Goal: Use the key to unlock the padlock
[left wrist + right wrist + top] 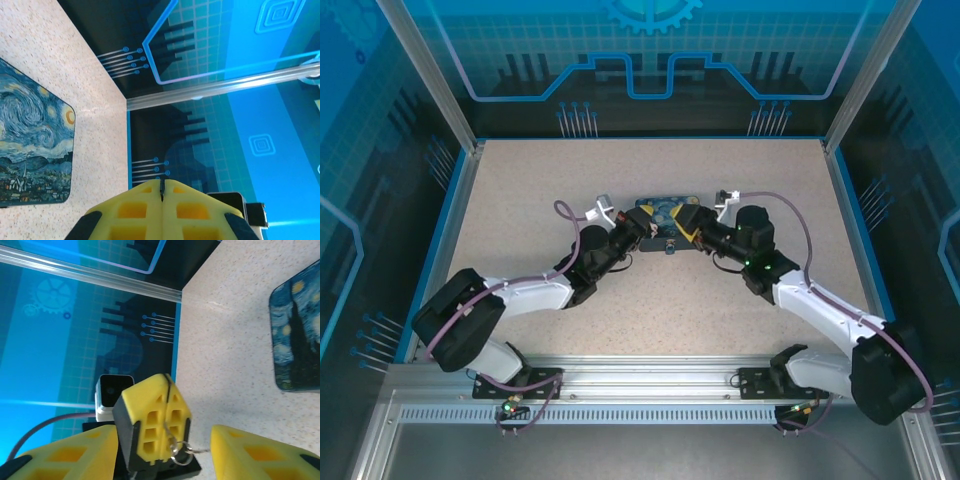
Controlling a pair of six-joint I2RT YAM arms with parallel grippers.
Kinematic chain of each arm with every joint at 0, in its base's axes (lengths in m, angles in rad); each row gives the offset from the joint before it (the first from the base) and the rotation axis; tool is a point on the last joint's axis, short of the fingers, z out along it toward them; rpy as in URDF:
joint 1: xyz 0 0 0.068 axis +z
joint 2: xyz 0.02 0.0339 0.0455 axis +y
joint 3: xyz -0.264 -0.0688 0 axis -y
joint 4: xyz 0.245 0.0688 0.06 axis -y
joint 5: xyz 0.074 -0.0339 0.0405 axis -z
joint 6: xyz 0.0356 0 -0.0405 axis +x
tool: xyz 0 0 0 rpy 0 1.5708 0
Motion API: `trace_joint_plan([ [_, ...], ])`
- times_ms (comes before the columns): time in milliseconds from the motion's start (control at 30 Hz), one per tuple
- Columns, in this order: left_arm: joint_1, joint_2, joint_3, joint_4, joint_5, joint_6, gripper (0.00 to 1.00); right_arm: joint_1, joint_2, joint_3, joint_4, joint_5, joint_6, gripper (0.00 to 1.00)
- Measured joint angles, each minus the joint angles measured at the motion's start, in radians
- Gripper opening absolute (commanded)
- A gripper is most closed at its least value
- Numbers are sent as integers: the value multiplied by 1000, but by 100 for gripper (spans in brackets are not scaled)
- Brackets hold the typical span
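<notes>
Both arms reach high from the near edge toward the middle of the table (520,190), elbows bowed outward and wrists turned in, so their heads meet almost nose to nose just in front of the starry-night box (658,211). The left arm (525,293) ends in the left jaws, which are clenched, the yellow pads (142,212) pressed together with only a seam between them. In the right wrist view a thin metal ring with a short stub, which seems to be the key (178,447), sits pinched at that seam. The right arm (820,305) carries the right jaws released: its fingers (252,456) stand wide on either side of the left pads, touching neither. A small dark-and-blue speck, likely the padlock (672,243), is on the box's near side, at its clasp, between the two heads, too small to be sure of. Bare table lies open to the left, right and far side of the box, with the blue rim and corner posts well apart from both arms. The key's blade is hidden between the pads. The heads cover part of the box's near edge from above, and both wrist views cut the box off at the frame.
</notes>
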Motion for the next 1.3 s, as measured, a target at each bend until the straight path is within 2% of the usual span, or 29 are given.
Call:
trace_joint_plan([
  [167, -29, -17, 0, 4, -110, -1, 0, 59, 55, 0, 74, 67, 46, 48],
  [467, -47, -18, 0, 32, -212, -10, 0, 111, 149, 4, 169, 115, 82, 42],
  [1167, -82, 11, 0, 79, -313, -38, 0, 132, 185, 29, 259, 111, 93, 34],
  [1300, -82, 11, 1, 90, -324, -38, 0, 132, 193, 29, 259, 111, 92, 30],
])
